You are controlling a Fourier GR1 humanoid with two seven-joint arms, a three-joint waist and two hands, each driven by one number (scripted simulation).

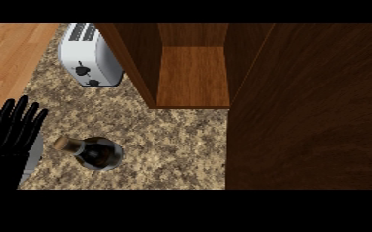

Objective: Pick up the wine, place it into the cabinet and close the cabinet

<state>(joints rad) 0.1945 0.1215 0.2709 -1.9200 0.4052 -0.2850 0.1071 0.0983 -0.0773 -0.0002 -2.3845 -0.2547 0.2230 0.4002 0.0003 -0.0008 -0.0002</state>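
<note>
1. Dark wine bottle point(97, 152) stands on your speckled counter point(174, 137), below the open cabinet point(192, 76).
2. Your left hand point(19, 128) rests open, fingers straight, just left of the bottle.
3. Toaster point(88, 54) sits beside the cabinet.

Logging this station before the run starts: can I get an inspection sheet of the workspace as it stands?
Surface: speckled granite counter, wooden floor strip at far left.
Job's things: wine bottle upright on the counter, corked, untouched; cabinet open, shelf bare, its door swung out at the right.
Clutter: white toaster beside the cabinet's left wall.
Robot hands: left robot hand open, fingers up, resting at the left edge beside the bottle; right robot hand not in view.
Cables: nothing seen.
Surroundings: nothing seen.
</note>
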